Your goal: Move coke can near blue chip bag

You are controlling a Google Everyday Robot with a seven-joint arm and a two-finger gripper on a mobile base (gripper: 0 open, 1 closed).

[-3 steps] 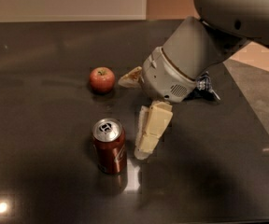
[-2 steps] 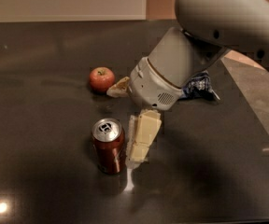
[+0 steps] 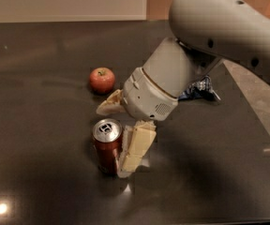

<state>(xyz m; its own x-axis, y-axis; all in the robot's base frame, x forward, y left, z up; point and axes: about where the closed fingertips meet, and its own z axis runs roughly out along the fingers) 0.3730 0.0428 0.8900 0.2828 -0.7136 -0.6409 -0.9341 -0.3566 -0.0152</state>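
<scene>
The coke can [image 3: 107, 145] stands upright on the dark table [image 3: 41, 139], dark red with a silver top. My gripper [image 3: 113, 139] is open and low over the table, right at the can. One pale finger [image 3: 136, 148] stands against the can's right side. The other finger [image 3: 108, 106] points left just behind the can, so the can sits between them. The blue chip bag [image 3: 199, 88] lies at the right, behind my arm, and only its crumpled right end shows. The can is well apart from the bag.
A red apple [image 3: 101, 79] sits behind the can, to the left of the gripper. My large grey arm [image 3: 219, 27] covers the upper right of the view. A lighter surface [image 3: 261, 97] begins at the table's right edge.
My gripper has moved left and down toward the can. Its near finger went from a gap beside the can to standing against the can's right side. The can, apple and bag have not moved.
</scene>
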